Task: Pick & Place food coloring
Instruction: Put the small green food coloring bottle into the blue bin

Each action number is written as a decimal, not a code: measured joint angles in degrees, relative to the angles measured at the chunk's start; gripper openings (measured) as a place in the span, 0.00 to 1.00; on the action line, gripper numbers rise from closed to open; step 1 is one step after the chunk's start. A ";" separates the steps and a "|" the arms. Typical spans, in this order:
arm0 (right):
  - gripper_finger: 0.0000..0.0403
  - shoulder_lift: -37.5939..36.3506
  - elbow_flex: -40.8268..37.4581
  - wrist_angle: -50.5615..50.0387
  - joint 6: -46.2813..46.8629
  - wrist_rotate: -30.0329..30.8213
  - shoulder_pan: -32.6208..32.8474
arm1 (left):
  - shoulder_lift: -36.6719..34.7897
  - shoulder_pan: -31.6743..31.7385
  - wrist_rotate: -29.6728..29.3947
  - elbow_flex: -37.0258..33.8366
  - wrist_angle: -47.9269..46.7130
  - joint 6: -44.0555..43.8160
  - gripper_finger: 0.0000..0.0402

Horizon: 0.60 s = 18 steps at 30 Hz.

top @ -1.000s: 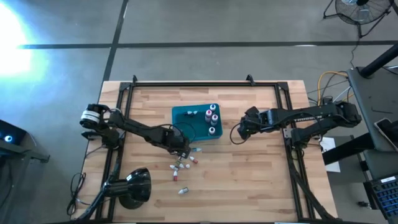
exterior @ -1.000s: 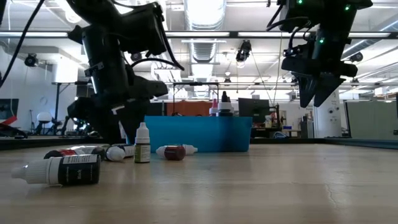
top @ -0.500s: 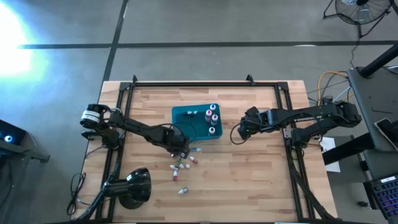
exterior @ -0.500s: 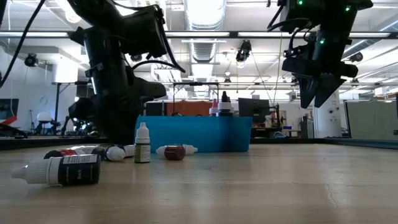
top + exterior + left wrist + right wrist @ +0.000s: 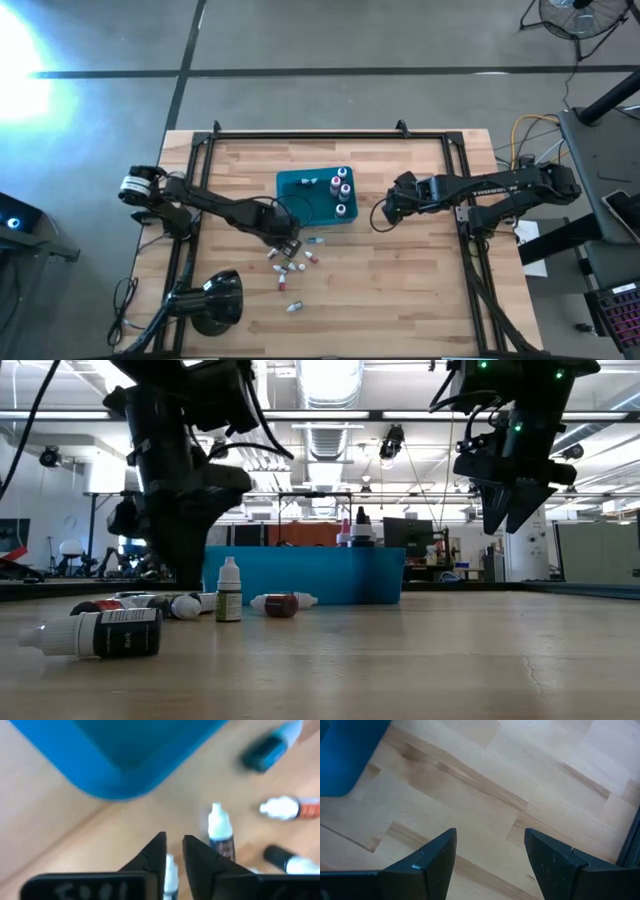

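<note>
L gripper (image 5: pixel 174 851) fingers, nearly closed, are empty above a pale-capped vial (image 5: pixel 170 879), just below the teal bin (image 5: pixel 317 196) at high-view centre. R gripper (image 5: pixel 381 213) hangs open right of the bin, off the wood. Butcher-block table (image 5: pixel 400 290); workshop w/ ceiling lights behind. Food coloring (image 5: pixel 229 590): tiny red/dark bottles, pale caps, mostly lying lower left in low view; several upright in bin.

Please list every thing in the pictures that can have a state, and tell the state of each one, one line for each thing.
left gripper: low over the loose bottles, nearly shut, empty, above a white-capped bottle.
right gripper: open, empty, above bare wood beside the bin.
teal bin: holds several upright bottles.
dark bottle: lying on its side.
small white-capped bottle: standing upright.
red bottle: lying on its side.
</note>
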 joint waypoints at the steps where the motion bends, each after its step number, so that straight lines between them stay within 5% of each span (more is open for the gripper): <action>1: 0.57 0.00 -0.06 0.06 0.12 0.04 0.01 | 0.03 0.00 1.23 -0.05 -0.18 -0.07 0.13; 9: 0.57 0.00 -0.43 0.15 0.60 0.09 0.01 | 0.09 -0.04 4.70 -0.12 -3.95 -3.23 0.36; 18: 0.57 0.00 -0.68 0.30 0.60 0.11 0.00 | 0.54 -0.28 5.93 -0.16 -3.67 -2.98 0.40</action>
